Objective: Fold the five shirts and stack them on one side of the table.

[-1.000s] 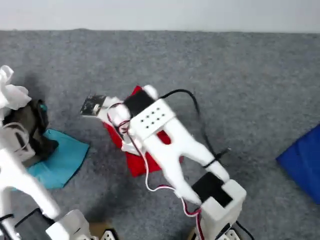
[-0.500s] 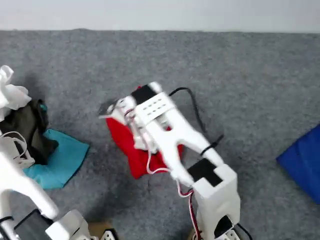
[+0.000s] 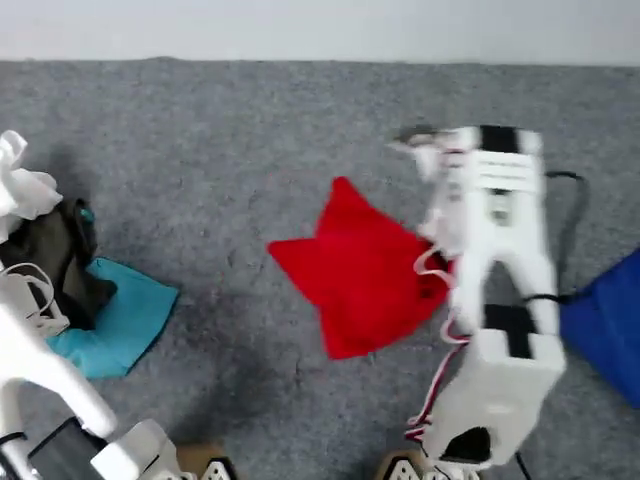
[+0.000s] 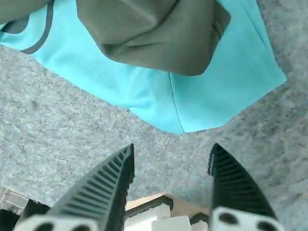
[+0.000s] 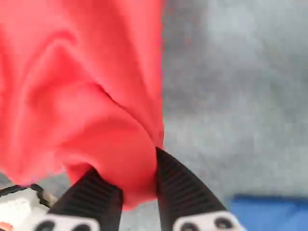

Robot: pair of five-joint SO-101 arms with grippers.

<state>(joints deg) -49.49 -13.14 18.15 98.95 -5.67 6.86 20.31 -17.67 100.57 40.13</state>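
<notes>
On the grey counter point(image 3: 250, 130), high view:
- red shirt point(image 3: 360, 270): centre, lying unevenly with corners jutting out, its right edge running under the right arm point(image 3: 490, 250).
- blue shirt point(image 3: 605, 325): right edge of the counter, apart from the red one.
- teal shirt point(image 3: 125, 320): left side, lowest in a heap.
- dark grey shirt point(image 3: 55, 255): lying over the teal one.
- white shirt point(image 3: 20, 185): crumpled just beyond the dark one.

Left wrist view:
- left end effector point(image 4: 172, 150): jaws spread with nothing between them, over bare counter just short of the teal shirt's edge.
- The dark grey shirt rests on the teal one.

Right wrist view:
- right end effector point(image 5: 127, 166): jaws pressed onto a bunched fold of the red shirt, which drapes away from the pinch in soft ridges.
- A corner of the blue shirt lies nearby.

Handling, as a judgement:
- Red shirt: light, limp and without stiffness. It will sag and crumple wherever it is not supported, and the napped counter will likely drag on it.
- Present hold: it gathers several layers, which suits hauling but not folding.
- Better hold: a single edge at a hem corner or shoulder seam, with the cloth flattened first.
</notes>
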